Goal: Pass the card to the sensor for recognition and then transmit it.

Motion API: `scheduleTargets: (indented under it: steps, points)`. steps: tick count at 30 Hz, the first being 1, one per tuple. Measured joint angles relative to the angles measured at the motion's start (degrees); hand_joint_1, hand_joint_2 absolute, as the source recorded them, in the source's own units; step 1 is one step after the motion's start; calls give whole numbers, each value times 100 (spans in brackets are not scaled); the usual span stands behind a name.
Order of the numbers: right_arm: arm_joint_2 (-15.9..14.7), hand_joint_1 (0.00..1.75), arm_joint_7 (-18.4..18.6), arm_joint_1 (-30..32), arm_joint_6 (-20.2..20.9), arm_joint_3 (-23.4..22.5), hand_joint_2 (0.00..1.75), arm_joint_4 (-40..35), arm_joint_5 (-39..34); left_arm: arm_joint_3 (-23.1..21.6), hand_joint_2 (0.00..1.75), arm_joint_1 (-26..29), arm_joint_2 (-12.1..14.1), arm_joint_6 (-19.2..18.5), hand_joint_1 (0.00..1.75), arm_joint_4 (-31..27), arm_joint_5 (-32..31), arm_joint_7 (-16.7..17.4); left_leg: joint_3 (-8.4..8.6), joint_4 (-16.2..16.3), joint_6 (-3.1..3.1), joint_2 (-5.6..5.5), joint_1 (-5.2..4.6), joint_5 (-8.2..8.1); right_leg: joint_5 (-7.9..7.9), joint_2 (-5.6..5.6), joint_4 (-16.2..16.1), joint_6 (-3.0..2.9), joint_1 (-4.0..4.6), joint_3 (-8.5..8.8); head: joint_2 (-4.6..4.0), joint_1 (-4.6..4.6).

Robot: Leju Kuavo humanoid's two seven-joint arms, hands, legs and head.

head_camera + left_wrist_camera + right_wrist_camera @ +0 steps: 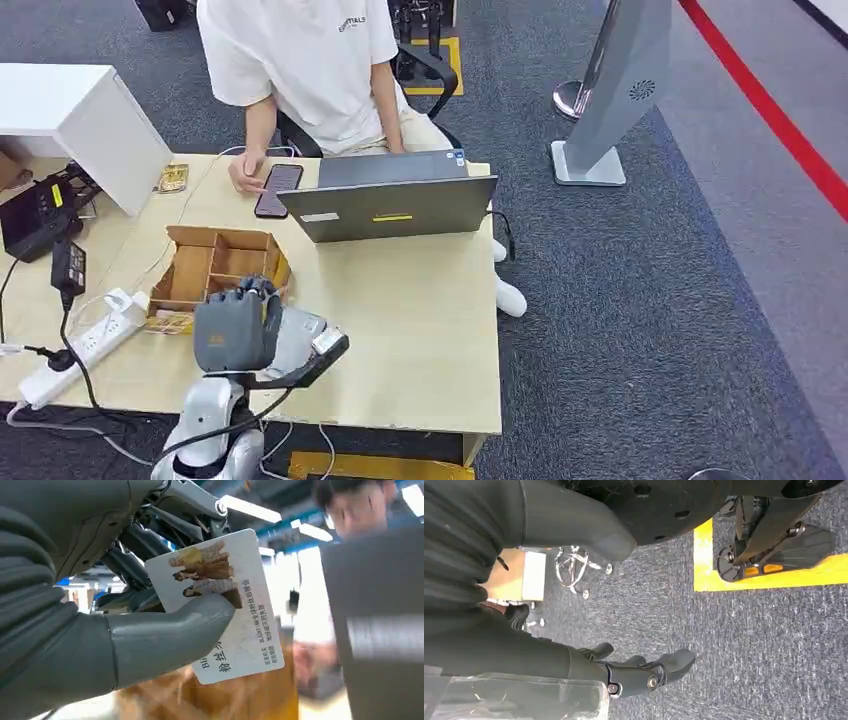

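Head view: laptop stands beyond cardboard tray, person behind.

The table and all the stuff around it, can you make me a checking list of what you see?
Surface: wooden table, mostly bare on its right part.
Job's things: card pinched by left hand; sensor not identifiable.
Clutter: cardboard tray, laptop, phone, white box.
Hands: left hand holds card above table; right hand hangs over carpet, holding nothing.
Cables: power strip with black cords at table's left edge.
Surroundings: seated person, grey stand, grey carpet.
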Motion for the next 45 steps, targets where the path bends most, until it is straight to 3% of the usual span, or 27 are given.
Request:
scheduleTargets:
  steps: [3, 6, 12, 22, 23, 27, 28, 37, 40, 45]
  points:
    - [0, 0, -17, 9, 0, 0, 175, 0, 29, 0, 175, -145, 111, -222, 175, -381, 107, -2, -2, 0, 1, 2, 2, 2, 1, 3, 0, 0, 0, -6, 0, -2]
    - [-2, 0, -35, 17, 0, 11, 175, 0, 180, 20, 175, -797, 394, -468, 175, -572, -14, 177, -14, 1, 8, -15, 3, 14, 3, -20, 3, -2, 1, -6, 0, 0]
    - [-17, 0, -42, 24, 0, 131, 175, 0, 396, 562, 175, -2306, 1027, -809, 175, 130, -83, 381, -4, -1, -7, -1, 7, 25, 15, -4, 8, -15, 3, -9, 0, -13]
    - [-20, 0, -55, 18, 0, 173, 175, 0, 409, 750, 175, -2777, 1244, -881, 175, 724, -90, 446, -11, 0, -4, -2, 3, 23, 14, -2, 4, -12, 3, -10, 0, -9]
    - [-20, 0, -55, 18, 0, 173, 175, 0, 409, 750, 175, -2780, 1244, -881, 0, 728, -90, 446, -12, 0, -4, -3, 3, 23, 14, -3, 4, -12, 3, -10, 0, -9]
    - [-20, 0, -61, 19, 0, 175, 175, 0, 407, 752, 175, -2786, 1241, -894, 0, 737, -72, 433, -11, 0, -4, -1, 3, 23, 14, -2, 4, -12, 2, -11, 0, -11]
    - [-20, 0, -72, 19, 0, 175, 175, 0, 405, 752, 0, -2787, 1241, -883, 0, 737, -70, 424, -11, 0, -4, -1, 4, 23, 14, -2, 4, -12, 2, -11, 0, -9]
    - [-20, 0, -98, 20, 0, 173, 175, 0, 359, 750, 0, -2658, 1178, -655, 0, 593, -2, 179, -11, 0, -5, -1, 5, 23, 14, -2, 5, -12, 3, -12, 0, -9]
    - [-20, 0, -109, 24, 0, 168, 175, 2, 237, 737, 0, -2334, 1126, -655, 0, 150, 98, -52, -12, 0, -4, 2, 4, 20, 13, 3, 4, -12, 2, -15, 0, -9]
    - [-13, 0, -127, 26, 0, 83, 175, 2, -31, 463, 0, -1440, 1169, -1060, 0, -803, 299, -361, -13, 0, 5, 8, 1, 11, 10, 10, 3, -9, 1, -15, 0, -7]
